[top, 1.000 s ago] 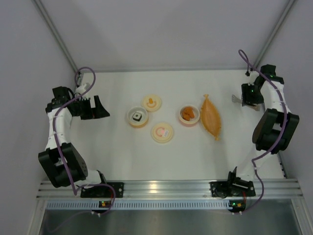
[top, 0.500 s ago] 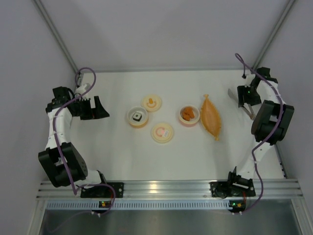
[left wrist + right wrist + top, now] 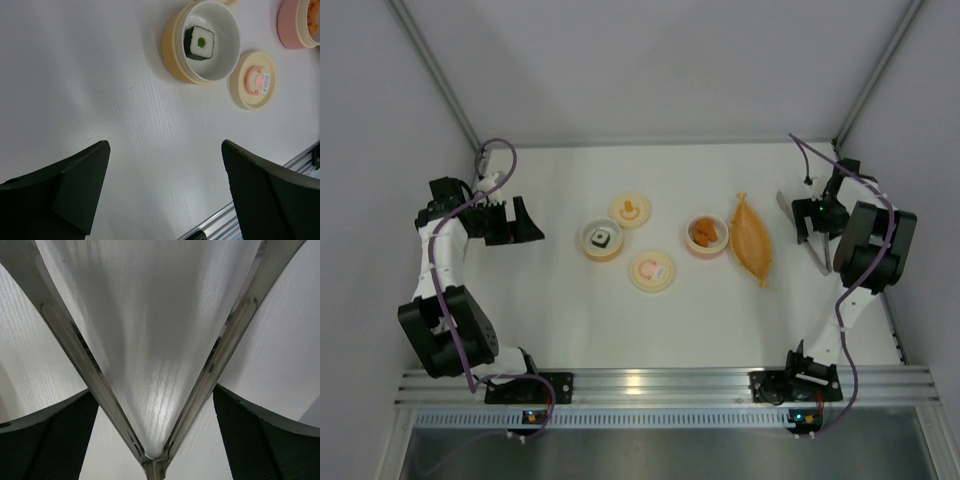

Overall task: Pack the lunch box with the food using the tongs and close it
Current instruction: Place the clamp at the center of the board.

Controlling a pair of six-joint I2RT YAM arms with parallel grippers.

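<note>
The left tool [image 3: 527, 222] hung over the counter [image 3: 570, 330] at the 9 o'clock side, jaws spread wide with nothing between its fingers [image 3: 70, 190]. At its 3 o'clock stood a bowl [image 3: 170, 55] holding a rice roll [image 3: 200, 42], with an orange-marked lid [image 3: 631, 209] at the bowl's 1 o'clock. The box's lid [image 3: 652, 270], pink mark up, lay flat at the bowl's 4 o'clock, apart from it. The box [image 3: 706, 251] sat open at that lid's 2 o'clock with chunks [image 3: 705, 232] already inside. The bag [image 3: 753, 243] lay just beside the box at its 3 o'clock, pointed ends toward 12 and 6.

At the 3 o'clock edge the right tool [image 3: 807, 222] was letting go of the tongs [image 3: 152, 464] on the counter. Their hinge sat back toward the wrist, and the two arms splayed wide and looked to bear on the inner faces of its fingers [image 3: 50, 440].

The step in hand appeared to be setting the tongs down, spread, on the counter. The next move probably called for releasing them fully, then drawing the arm back. Whether more chunks needed packing could not be told; if not, the lid had to go on the box.
</note>
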